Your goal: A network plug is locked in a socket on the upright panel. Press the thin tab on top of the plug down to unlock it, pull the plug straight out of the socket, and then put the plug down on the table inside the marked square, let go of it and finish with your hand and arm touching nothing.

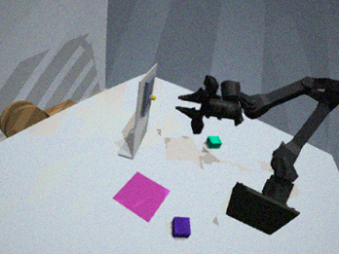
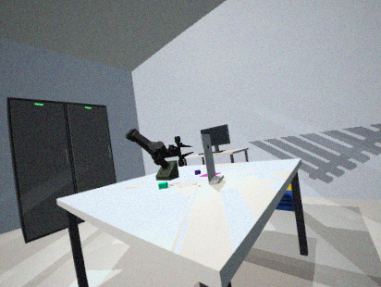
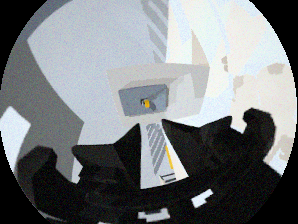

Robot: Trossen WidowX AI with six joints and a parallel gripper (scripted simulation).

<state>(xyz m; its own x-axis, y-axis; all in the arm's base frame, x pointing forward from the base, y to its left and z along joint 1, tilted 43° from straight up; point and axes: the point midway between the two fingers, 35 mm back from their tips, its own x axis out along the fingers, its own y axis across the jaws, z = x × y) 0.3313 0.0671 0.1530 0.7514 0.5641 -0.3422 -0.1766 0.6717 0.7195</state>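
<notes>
The upright white panel (image 1: 140, 123) (image 2: 209, 157) (image 3: 133, 78) stands on the table. A small yellow plug (image 1: 154, 97) (image 3: 144, 103) sits in the panel's grey socket plate, on the side facing the arm. My gripper (image 1: 181, 102) (image 2: 189, 149) (image 3: 150, 124) hovers level with the plug, a short way in front of it, and points at it. Its fingers stand partly apart with nothing between them. The magenta marked square (image 1: 141, 196) lies flat on the table in front of the panel.
A green block (image 1: 214, 141) (image 2: 163, 185) lies below the gripper. A purple block (image 1: 181, 226) (image 2: 197, 171) lies next to the square. The arm's dark base (image 1: 260, 209) (image 2: 167, 172) stands at the right. A wooden object (image 1: 19, 118) lies beyond the table's left edge.
</notes>
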